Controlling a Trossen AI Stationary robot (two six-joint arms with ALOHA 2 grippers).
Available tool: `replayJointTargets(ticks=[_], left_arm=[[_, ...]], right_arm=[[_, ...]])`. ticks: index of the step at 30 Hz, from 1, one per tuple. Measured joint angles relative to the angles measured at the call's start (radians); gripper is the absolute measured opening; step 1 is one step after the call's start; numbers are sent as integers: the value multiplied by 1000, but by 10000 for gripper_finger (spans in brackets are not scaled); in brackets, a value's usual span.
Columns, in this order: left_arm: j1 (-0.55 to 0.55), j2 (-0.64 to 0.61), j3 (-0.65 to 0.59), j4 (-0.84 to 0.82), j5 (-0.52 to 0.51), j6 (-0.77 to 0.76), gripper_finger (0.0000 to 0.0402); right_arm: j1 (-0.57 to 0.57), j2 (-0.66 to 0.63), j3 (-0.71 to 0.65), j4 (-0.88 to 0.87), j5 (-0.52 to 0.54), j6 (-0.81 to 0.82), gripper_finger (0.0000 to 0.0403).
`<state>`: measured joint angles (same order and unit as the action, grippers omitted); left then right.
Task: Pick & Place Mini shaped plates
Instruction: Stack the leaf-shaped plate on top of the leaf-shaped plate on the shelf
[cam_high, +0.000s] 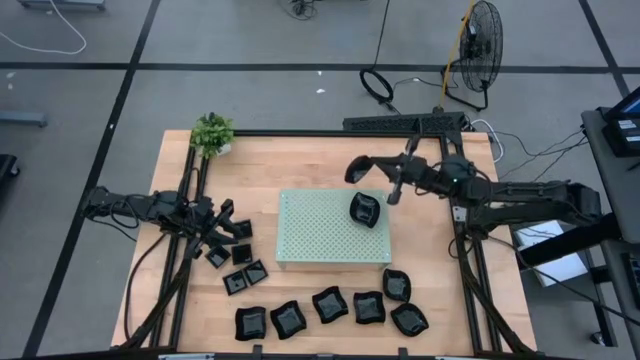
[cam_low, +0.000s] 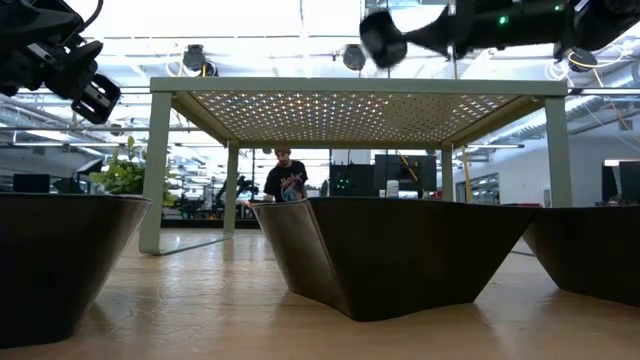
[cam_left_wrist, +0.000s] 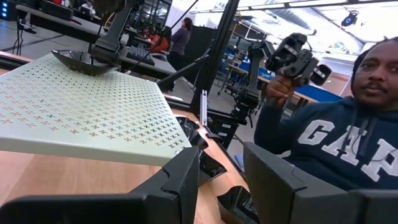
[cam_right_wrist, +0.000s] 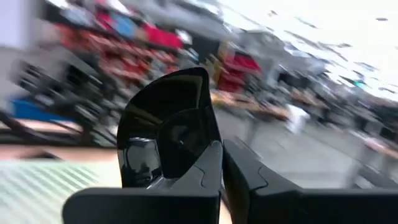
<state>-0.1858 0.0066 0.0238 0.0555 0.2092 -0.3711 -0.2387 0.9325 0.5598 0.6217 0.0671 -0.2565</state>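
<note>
Right gripper (cam_high: 372, 172) apparently clamping plate (cam_high: 359, 168)

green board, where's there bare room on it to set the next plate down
Most of the green board is bare: its whole left and middle stretch, toward the left gripper. Only its right edge is taken, by one black plate, with the right gripper holding another plate above the back right corner. The table in front is crowded with plates.

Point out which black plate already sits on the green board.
The lone plate near the green board's right edge; every other plate is on the wooden table or held.
</note>
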Motion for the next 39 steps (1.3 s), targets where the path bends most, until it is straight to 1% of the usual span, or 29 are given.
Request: replayJointTargets(ticks=[4, 6, 11, 15, 20, 24, 27, 32, 34, 37, 39], left_arm=[[0, 0, 0, 0, 0, 0, 129], [0, 0, 0, 0, 0, 0, 129], [0, 0, 0, 0, 0, 0, 129], [0, 0, 0, 0, 0, 0, 129], [0, 0, 0, 0, 0, 0, 129], [0, 0, 0, 0, 0, 0, 129], [0, 0, 0, 0, 0, 0, 129], [0, 0, 0, 0, 0, 0, 129], [0, 0, 0, 0, 0, 0, 129], [0, 0, 0, 0, 0, 0, 129], [0, 0, 0, 0, 0, 0, 129]], right_arm=[[17, -1, 0, 85, -115, 51, 0], [25, 0, 0, 89, -146, 77, 0], [31, 0, 0, 92, -148, 194, 0], [31, 0, 0, 56, -147, 297, 0], [31, 0, 0, -115, -147, 454, 0], [31, 0, -1, -272, -147, 538, 0], [31, -2, -2, -313, -151, 581, 0], [29, -31, 8, -371, -229, 637, 0], [29, -49, 37, -458, -228, 629, 0], [17, -68, 114, -681, -218, 608, 0], [16, -69, 166, -768, -194, 600, 0]])
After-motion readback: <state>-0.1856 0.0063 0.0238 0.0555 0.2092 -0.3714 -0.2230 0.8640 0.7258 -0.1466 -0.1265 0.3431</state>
